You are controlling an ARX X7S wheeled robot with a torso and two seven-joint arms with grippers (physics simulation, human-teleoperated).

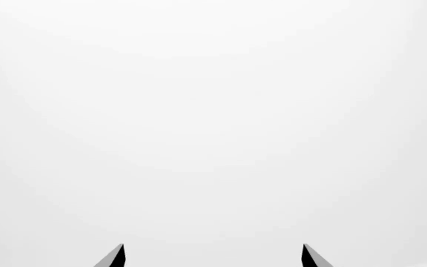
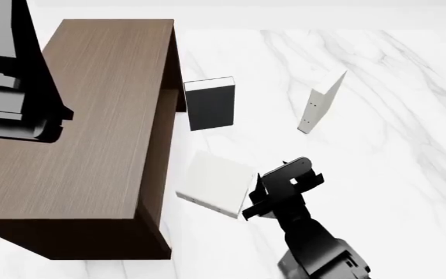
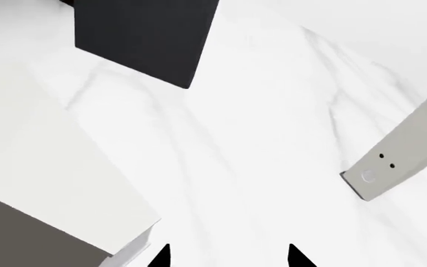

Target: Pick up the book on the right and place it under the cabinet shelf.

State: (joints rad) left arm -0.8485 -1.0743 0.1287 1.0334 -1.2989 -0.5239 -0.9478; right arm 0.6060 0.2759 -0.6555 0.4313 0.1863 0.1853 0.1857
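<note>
Three books share a white marble counter (image 2: 378, 64) with one dark wood-grain cabinet shelf (image 2: 83, 116); the book (image 2: 216, 181) named in the task, a plain pale grey-white slab and the thickest of the three, lies flat just beside the cabinet shelf's front corner, its near edge overhung by the right gripper (image 2: 255, 200); the dark charcoal book (image 2: 209, 103) stands close against the cabinet shelf's far side, and the thinner white book with small dark dots (image 2: 320, 103) stands upright well apart from the cabinet shelf.

Two grippers are counted: the right gripper has its two dark fingertips spread with bare marble between them, grasping nothing, hovering at the pale book's edge; the left gripper (image 1: 213, 257) is also parted and empty in its wrist view, facing only blank white, its arm raised over the cabinet shelf's far end.

By its look the book should handle as a stiff, fairly heavy block with a smooth cover that may slip; lying flat, it offers little to pinch from above, so the likeliest hold is across its thickness at the exposed edge away from the cabinet shelf, near the middle of that edge to keep it from tipping; the right wrist view shows that edge as a pale face above a grey side.
</note>
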